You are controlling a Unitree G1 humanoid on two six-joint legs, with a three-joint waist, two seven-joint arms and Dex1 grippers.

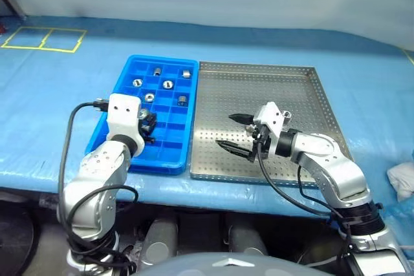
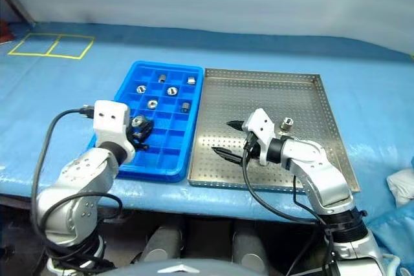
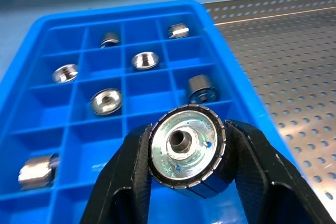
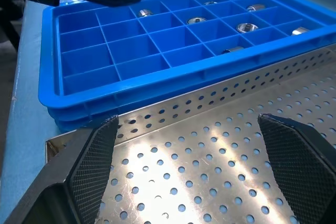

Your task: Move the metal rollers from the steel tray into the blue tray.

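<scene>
The blue tray [image 1: 162, 57] lies left of the steel tray [image 1: 259, 88], rims touching. Several metal rollers [image 1: 167, 84] sit in its far compartments. My left gripper [image 1: 148, 124] hovers over the tray's near left part, shut on one roller [image 3: 184, 153], whose holed face is towards the wrist camera. My right gripper [image 1: 234, 132] is open and empty, low over the near left part of the steel tray's perforated floor and pointing at the blue tray. One roller [image 2: 287, 121] stands on the steel tray just behind my right wrist.
Both trays rest on a blue table cover. Yellow tape squares [image 1: 44, 38] mark the far left of it. A white cloth [image 1: 402, 179] lies at the right edge. Black cables loop from both wrists near the table's front edge.
</scene>
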